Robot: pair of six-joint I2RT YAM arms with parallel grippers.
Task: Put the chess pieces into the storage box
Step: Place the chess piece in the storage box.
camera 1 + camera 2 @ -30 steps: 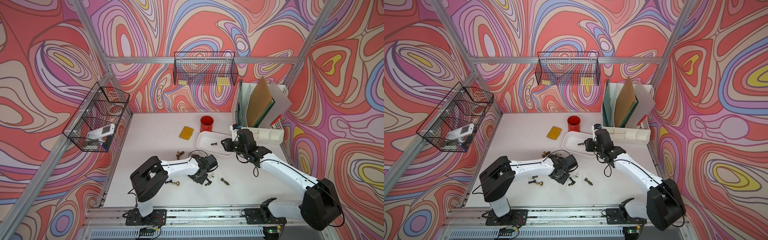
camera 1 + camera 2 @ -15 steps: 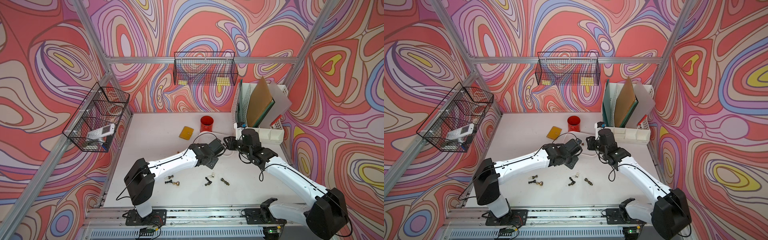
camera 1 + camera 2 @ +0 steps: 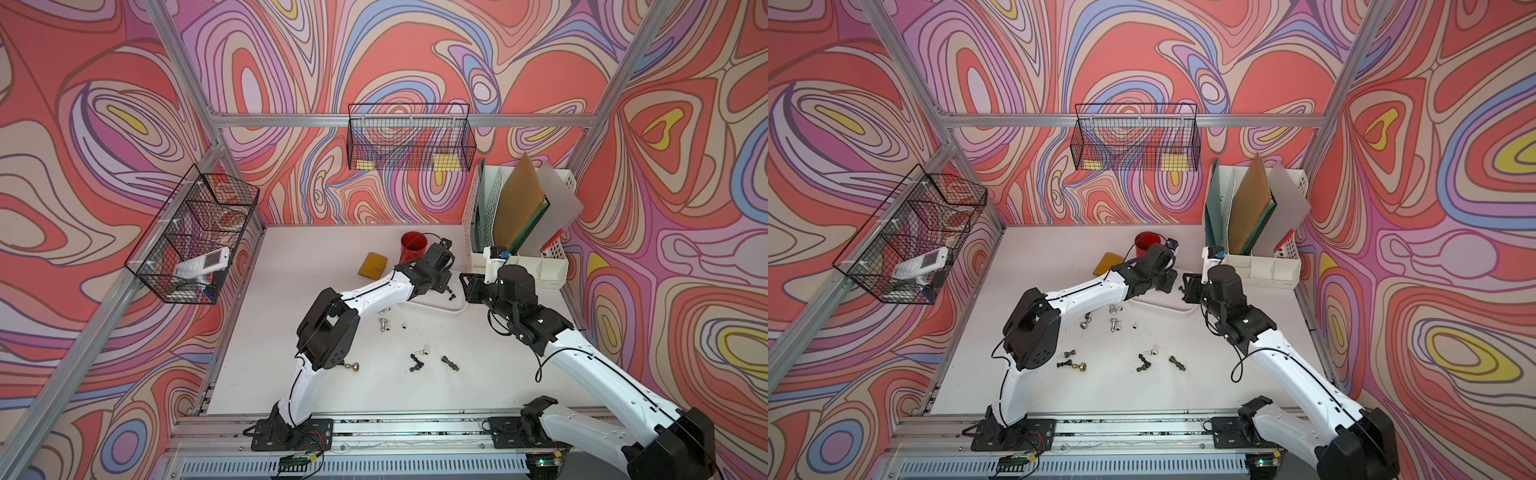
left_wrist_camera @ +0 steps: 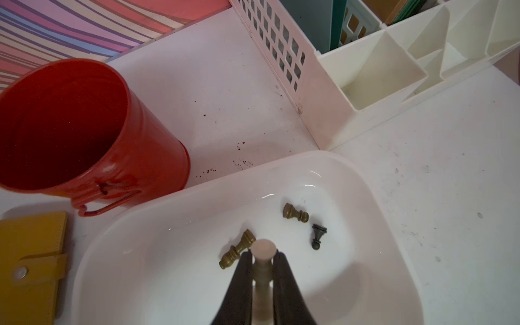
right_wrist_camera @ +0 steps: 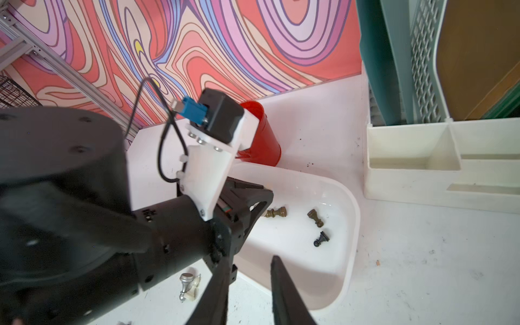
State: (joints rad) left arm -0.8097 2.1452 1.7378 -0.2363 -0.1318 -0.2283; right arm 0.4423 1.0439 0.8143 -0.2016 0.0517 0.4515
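Left gripper (image 4: 263,254) has swung in over our shallow white plastic tub (image 4: 168,267), clamped on a pale-based turned chess piece (image 4: 263,247); we expect release next. Right gripper (image 5: 249,261) gapes empty nearby.

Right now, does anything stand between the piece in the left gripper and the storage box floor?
Nothing visible. The left gripper holds the chess piece over bare floor of the storage box; a fallen brass piece lies close beside that spot, and the open right gripper hangs aside.
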